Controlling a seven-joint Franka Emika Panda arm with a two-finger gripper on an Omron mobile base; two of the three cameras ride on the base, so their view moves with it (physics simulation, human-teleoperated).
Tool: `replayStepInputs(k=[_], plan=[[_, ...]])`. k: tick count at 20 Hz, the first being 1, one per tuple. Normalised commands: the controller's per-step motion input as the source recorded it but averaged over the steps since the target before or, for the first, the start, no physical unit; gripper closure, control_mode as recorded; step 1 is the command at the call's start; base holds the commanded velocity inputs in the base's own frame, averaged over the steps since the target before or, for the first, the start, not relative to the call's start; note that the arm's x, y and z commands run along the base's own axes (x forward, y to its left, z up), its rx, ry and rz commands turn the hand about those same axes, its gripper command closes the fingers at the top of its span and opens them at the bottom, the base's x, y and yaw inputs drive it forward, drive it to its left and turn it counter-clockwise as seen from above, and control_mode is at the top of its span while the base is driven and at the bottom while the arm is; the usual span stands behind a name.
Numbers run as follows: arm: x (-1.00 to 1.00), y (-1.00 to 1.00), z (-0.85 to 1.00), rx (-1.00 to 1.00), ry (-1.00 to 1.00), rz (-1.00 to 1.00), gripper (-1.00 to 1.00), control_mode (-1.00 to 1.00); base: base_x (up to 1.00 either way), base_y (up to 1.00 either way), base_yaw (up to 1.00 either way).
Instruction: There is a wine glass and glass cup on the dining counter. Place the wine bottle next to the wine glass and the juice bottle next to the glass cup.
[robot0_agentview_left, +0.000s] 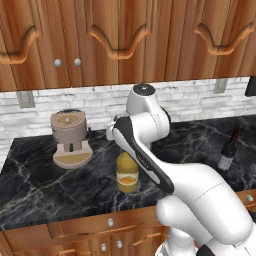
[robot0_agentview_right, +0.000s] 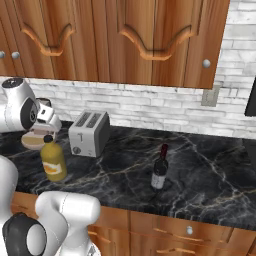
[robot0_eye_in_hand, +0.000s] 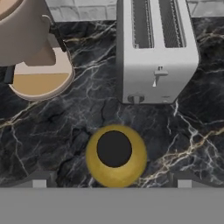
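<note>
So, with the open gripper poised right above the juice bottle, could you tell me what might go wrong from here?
1. The juice bottle fits easily between the open fingers; the gripper could still tip it while descending.
2. The toaster and coffee machine stand close behind; a swing could clip them.
3. The wine bottle stands upright and slim, easily toppled later.

Wooden wall cabinets (robot0_agentview_left: 120, 40), white brick backsplash (robot0_agentview_right: 150, 107), black marble worktop (robot0_agentview_right: 200, 175)

arm (robot0_agentview_left: 150, 165): glossy white rounded shells | dark joints | black stripe
</note>
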Motion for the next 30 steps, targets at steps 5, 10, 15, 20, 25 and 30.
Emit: replayStepInputs(k=[5, 10, 15, 20, 25, 30], plan=[[0.00, 0.00, -0.12, 0.00, 0.00, 0.00, -1.00, -1.00, 0.00, 0.00, 0.00], [0.01, 0.00, -0.14, 0.00, 0.00, 0.00, -1.00, -1.00, 0.00, 0.00, 0.00], [0.03, 0.00, -0.15, 0.00, 0.00, 0.00, -1.00, -1.00, 0.00, 0.00, 0.00], [0.12, 0.00, -0.12, 0.00, 0.01, 0.00, -1.00, -1.00, 0.00, 0.00, 0.00], [0.18, 0.00, -0.07, 0.00, 0.02, 0.00, -1.00, -1.00, 0.00, 0.00, 0.00], [0.04, 0.00, -0.08, 0.00, 0.04, 0.00, -1.00, -1.00, 0.00, 0.00, 0.00]])
